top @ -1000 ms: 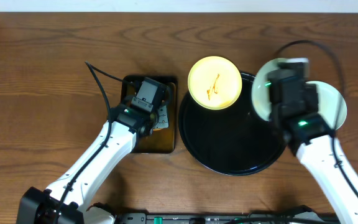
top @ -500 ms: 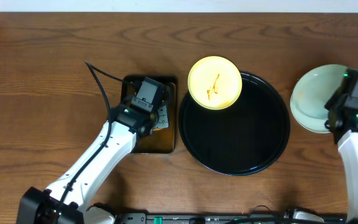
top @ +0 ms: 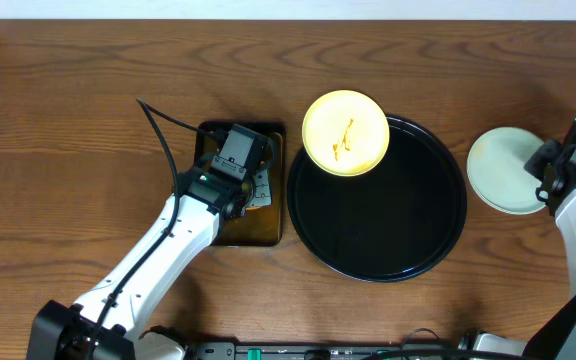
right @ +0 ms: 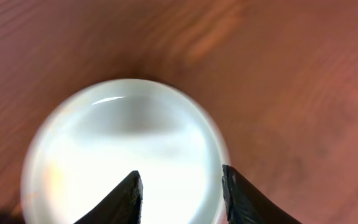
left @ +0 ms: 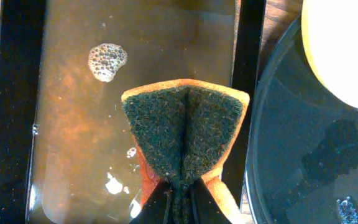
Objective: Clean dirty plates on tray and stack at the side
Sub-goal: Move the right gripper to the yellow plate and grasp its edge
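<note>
Task looks about two thirds done, by my read. The tray [top: 378, 235] is bare apart from one yellow plate [top: 346, 132], which sits at the tray's far-left edge and overhangs the rim. An orange sauce smear [top: 342, 140] runs across the middle of it, so it is not yet cleaned.

Off to the right, well apart from the tray, a stack of two pale plates [top: 503, 170] lies on the wooden table [top: 68, 100] and looks clean, with no smear showing. The wrist view of it is blurred, but the overhead views show that it is two plates stacked.

The right gripper [right: 182, 175] sits at the right edge of that stack. Its fingers are spread wide with nothing between them but the plate surface below, and it seems to be above the stack and not gripping it.

The left gripper [left: 179, 188] is over the rectangular brown pan [left: 17, 124], just left of the tray. Its fingers are pinched on a folded sponge [left: 185, 134] with the green scrub side out and an orange backing. The pan holds murky brown water with a patch of foam [left: 107, 61].

Left to do: scrub the yellow plate with the sponge, then carry it over onto the pale ones at the right.
</note>
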`<state>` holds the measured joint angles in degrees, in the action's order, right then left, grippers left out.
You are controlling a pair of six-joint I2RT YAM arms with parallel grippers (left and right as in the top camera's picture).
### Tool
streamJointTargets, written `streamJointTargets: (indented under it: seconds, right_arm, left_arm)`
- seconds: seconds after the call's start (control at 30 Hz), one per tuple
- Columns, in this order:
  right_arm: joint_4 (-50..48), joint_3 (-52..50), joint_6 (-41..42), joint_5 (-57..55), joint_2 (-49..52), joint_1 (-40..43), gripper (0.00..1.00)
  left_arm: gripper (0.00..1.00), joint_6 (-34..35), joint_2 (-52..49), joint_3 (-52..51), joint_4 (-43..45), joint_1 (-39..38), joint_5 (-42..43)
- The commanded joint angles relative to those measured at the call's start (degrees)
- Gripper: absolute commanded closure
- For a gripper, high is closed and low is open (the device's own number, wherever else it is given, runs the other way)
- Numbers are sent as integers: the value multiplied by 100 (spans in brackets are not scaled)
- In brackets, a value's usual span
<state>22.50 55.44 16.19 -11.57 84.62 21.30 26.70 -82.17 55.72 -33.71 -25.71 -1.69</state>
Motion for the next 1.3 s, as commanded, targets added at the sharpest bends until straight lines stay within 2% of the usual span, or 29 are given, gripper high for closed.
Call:
streamJointTargets:
  seconds: [0.0, 0.1, 0.2, 0.33, 0.5, 0.73, 0.87, 1.07, 1.27]
  right_arm:
    - [-70, 116, -710, 1622, -166, -271, 59]
    - [-85, 118, -955, 2771, -173, -640, 56]
    - [-118, 118, -1032, 3364, -133, -1093, 54]
    - [-317, 114, -1071, 3368, 37, -1707, 48]
    - [-695, 114, -1058, 3316, 540, -2225, 48]
    - [-1397, 114, -643, 3373, 1554, -2468, 50]
    - [-1939, 114, -407, 3860, 2068, -2514, 55]
    - [-2363, 114, -140, 3901, 2562, -2575, 64]
    - [-2406, 114, -76, 3906, 2726, -2660, 85]
  left_arm:
    - [92, -101, 52, -22, -13, 20, -72]
    - [92, -101, 52, -22, -11, 20, -72]
    - [92, -101, 52, -22, -11, 20, -72]
    - [92, -101, 52, -22, -11, 20, -72]
    - [92, -101, 52, -22, -11, 20, -72]
    - [92, -101, 52, -22, -11, 20, -72]
    - [92, -101, 52, -22, -11, 20, -72]
    - [92, -101, 52, -22, -11, 20, -72]
    - [92, -101, 52, -22, -11, 20, -72]
